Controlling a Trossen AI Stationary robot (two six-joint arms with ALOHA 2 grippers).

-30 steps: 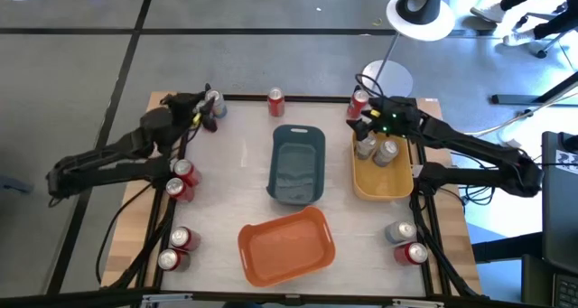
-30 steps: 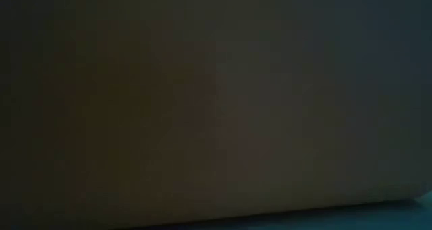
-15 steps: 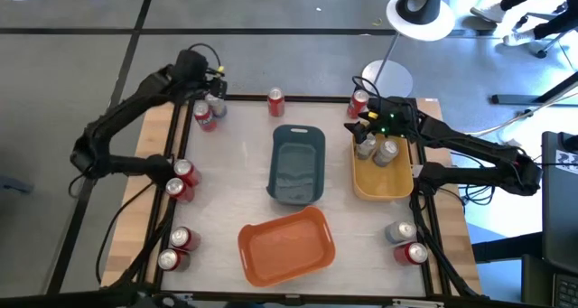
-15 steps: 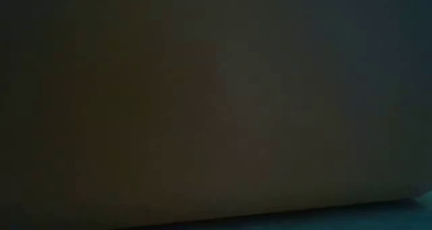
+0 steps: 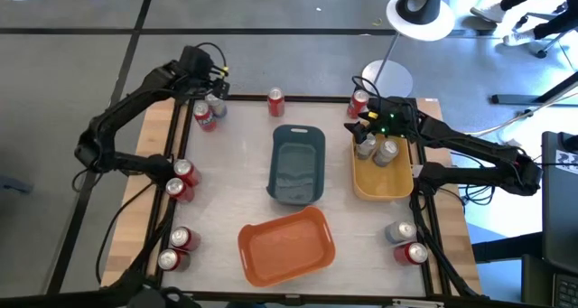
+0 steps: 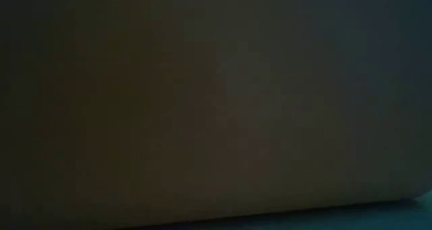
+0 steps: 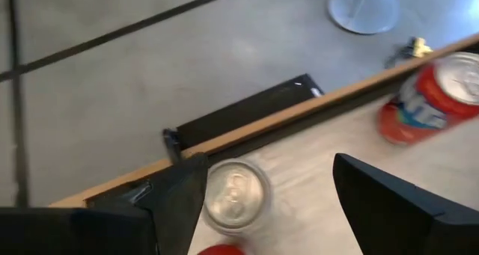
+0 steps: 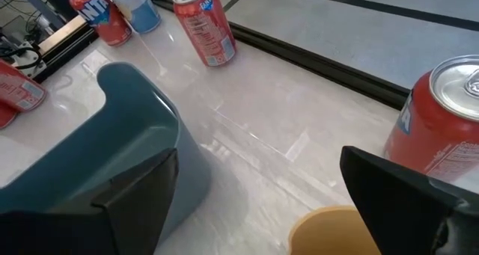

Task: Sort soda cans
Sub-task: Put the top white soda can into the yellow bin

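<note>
1. Left gripper (image 7: 262,203): fingers spread, nothing held, poised over the table's far left corner, straddling a silver can top (image 7: 236,195) right at the wooden table edge (image 7: 299,117); the whole arm visible reaching in from the left to that corner in the high view.
2. Right gripper (image 8: 254,203): open and empty too, at the far end of the yellow bin (image 5: 381,177), with a red can (image 8: 441,124) just beside one finger.
3. Red can at the far rim (image 5: 275,101) standing alone, with bare tabletop around it; blue bin (image 5: 297,163) and orange bin (image 5: 286,245) along the middle.
4. More red cans at the left edge (image 5: 183,179) and near left corner (image 5: 175,248); a grey and red pair (image 5: 406,242) at near right.
5. Low view dark, nothing readable.
6. Two grey cans (image 5: 377,151) in the yellow bin, partly covered by the right arm.
</note>
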